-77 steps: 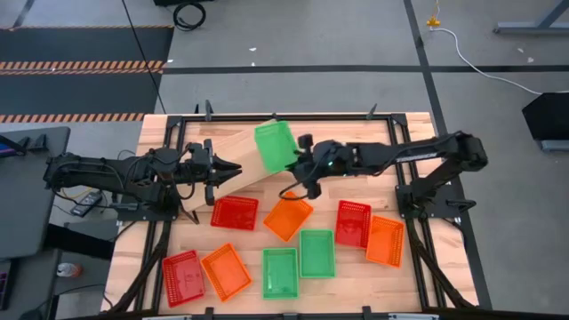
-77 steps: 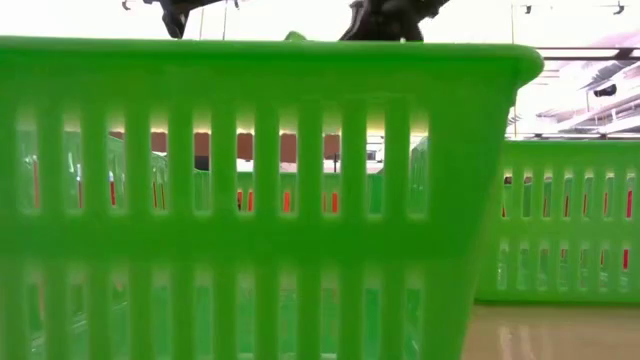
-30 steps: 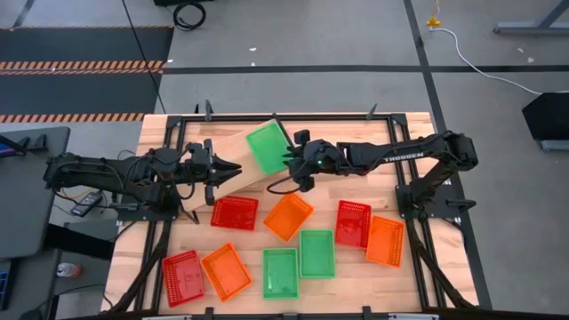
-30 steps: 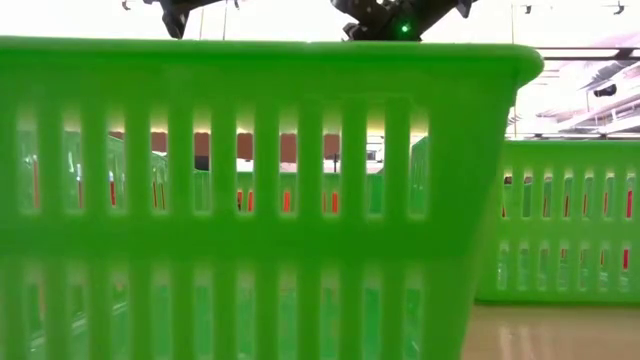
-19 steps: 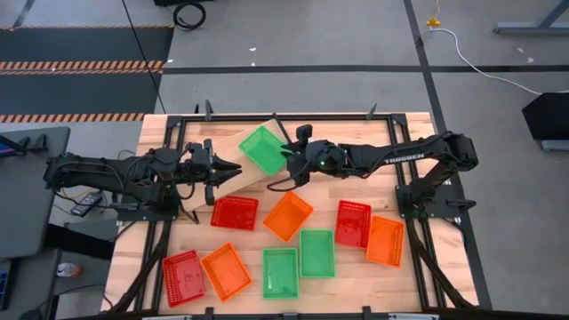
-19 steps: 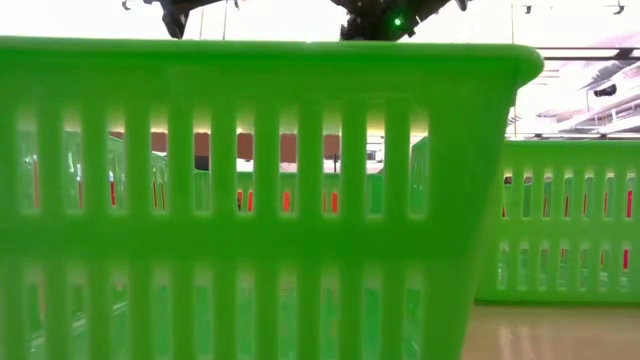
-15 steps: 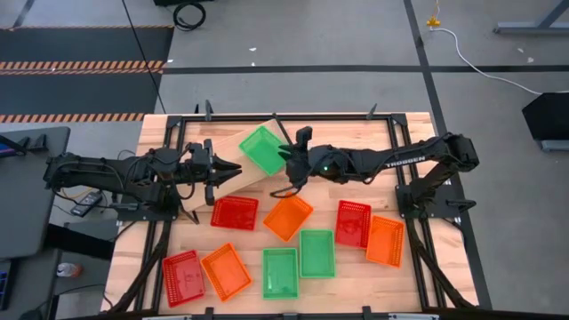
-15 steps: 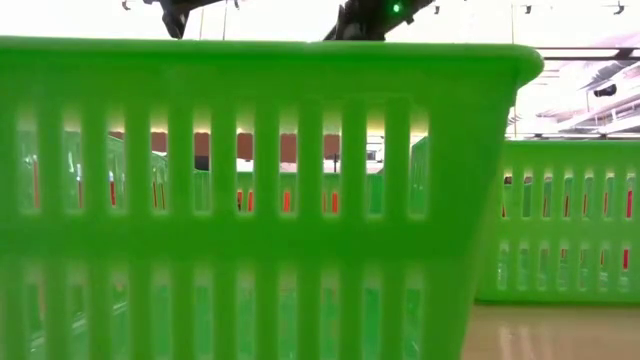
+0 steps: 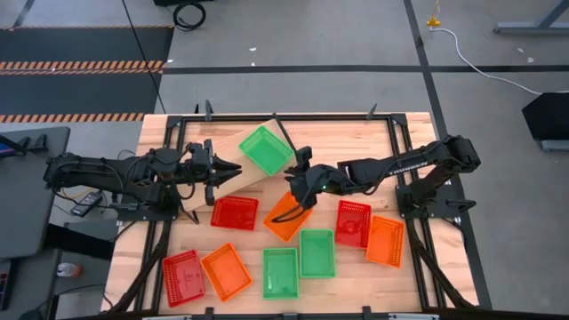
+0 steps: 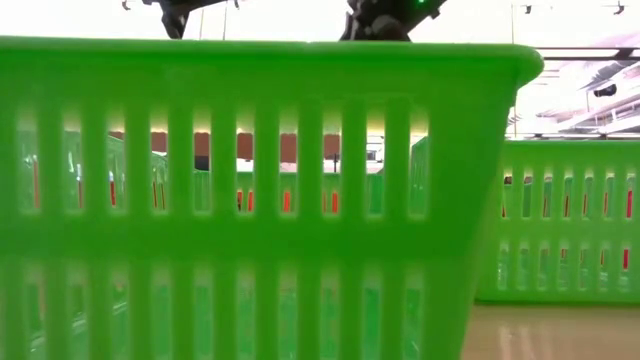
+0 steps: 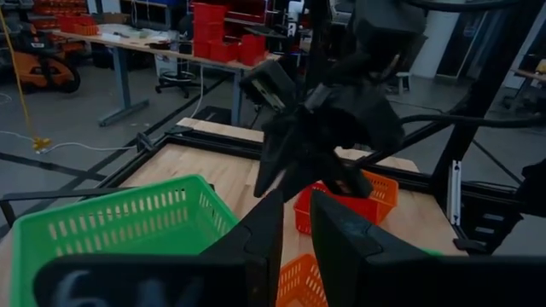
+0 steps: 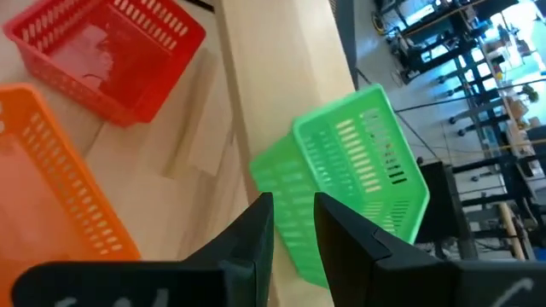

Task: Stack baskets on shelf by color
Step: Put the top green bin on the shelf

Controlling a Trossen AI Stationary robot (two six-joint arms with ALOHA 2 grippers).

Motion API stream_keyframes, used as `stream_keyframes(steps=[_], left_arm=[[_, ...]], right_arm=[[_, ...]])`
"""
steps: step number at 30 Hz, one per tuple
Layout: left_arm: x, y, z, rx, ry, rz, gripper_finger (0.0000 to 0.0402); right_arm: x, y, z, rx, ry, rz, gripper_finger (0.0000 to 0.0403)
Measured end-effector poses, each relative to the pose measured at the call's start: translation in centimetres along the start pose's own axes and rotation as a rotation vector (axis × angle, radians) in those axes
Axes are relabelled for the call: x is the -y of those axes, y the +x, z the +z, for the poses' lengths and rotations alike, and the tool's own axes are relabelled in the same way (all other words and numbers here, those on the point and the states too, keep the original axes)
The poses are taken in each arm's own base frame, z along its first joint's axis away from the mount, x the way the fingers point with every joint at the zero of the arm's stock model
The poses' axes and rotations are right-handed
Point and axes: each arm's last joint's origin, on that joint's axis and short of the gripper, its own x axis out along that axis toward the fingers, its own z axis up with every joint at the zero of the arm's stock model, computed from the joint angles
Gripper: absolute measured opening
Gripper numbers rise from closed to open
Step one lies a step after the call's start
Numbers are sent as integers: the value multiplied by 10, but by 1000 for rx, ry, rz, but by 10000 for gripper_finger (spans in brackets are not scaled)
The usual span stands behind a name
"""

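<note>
Probably a workshop: workbench [image 11: 128,38] with red bins [image 11: 223,30], concrete floor [image 9: 293,44].

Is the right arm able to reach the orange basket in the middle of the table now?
Probably yes. The right hand hangs by that orange basket, at its far edge, empty, with nothing lying between them. The green basket sits apart on the shelf.

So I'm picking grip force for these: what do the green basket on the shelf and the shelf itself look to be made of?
The green basket looks like thin moulded plastic: uniform bright colour, slightly glossy, walls cut into regular slots. Probably light and a bit flexible. The shelf looks like pale unfinished or lightly sealed wood, matte, with faint grain along its length, likely rigid. Its legs are not clear from these views.
</note>
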Motion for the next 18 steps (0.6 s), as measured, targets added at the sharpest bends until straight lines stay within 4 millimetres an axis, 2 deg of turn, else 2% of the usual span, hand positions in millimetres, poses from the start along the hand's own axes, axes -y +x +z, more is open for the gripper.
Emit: stream_keyframes(steps=[6, 13, 18], left_arm=[[0, 0, 0, 0, -4, 0, 68], [0, 0, 0, 0, -3, 0, 69], [0, 0, 0, 0, -2, 0, 70]], right_arm=[[17, 9, -7, -4, -39, -49, 116], [33, 19, -23, -12, 47, -5, 163], [40, 21, -20, 24, 78, 73, 161]])
